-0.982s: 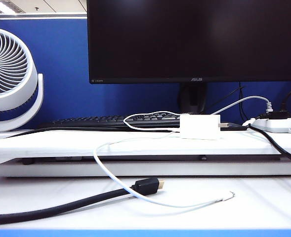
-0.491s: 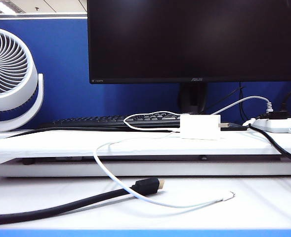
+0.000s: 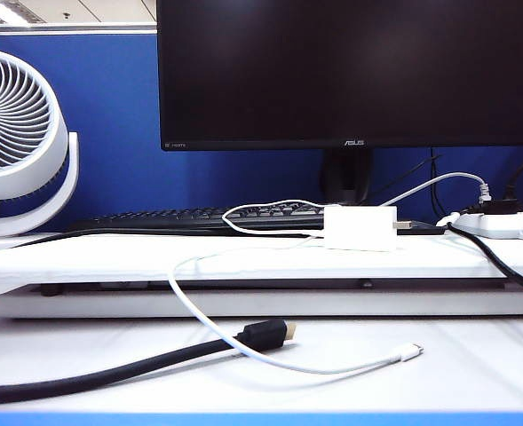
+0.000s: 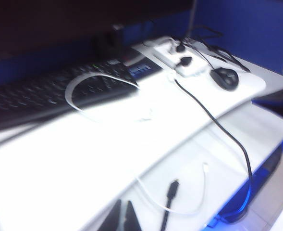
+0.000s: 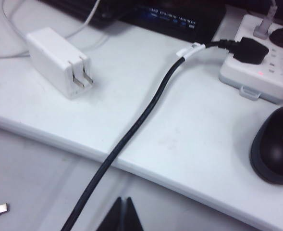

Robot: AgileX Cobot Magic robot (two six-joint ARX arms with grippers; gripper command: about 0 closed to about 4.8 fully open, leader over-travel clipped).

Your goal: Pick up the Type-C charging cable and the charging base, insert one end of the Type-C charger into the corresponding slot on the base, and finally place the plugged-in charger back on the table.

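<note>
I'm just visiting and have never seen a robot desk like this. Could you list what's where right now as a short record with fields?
charging base: white adapter lying on the raised platform, prongs visible in the right wrist view
Type-C charging cable: white cord trailing from the platform down to the table, free plug lying loose
table: white surface
left gripper: shut, holding nothing
right gripper: shut, holding nothing
also present: black cable, keyboard, power strip, mouse

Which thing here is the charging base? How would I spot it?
Find the big black monitor; below it lies a raised white platform. The charging base sits there, right of the keyboard. It's the small glossy white block with two metal prongs, unlike the long power strip.
</note>
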